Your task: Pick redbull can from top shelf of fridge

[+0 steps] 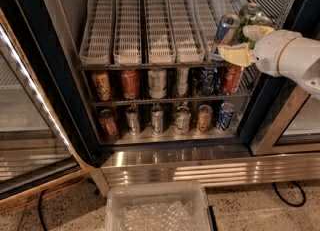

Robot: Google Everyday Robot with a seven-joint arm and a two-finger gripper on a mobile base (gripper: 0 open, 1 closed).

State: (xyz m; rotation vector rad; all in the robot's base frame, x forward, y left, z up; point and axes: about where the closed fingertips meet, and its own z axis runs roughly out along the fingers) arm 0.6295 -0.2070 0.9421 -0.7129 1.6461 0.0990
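Note:
The redbull can, slim, blue and silver, stands leaning at the front of the rightmost lane of the sloped top shelf of the fridge. Green cans stand just behind it to the right. My gripper comes in from the right on a white arm and sits right beside the can. Its yellowish fingers are spread apart: one lies by the can's base, the other by its right side. The can rests on the shelf.
Two lower wire racks hold rows of several cans, among them a red can and a blue-and-white can below my gripper. A glass door stands open at left. A clear plastic bin sits on the floor in front.

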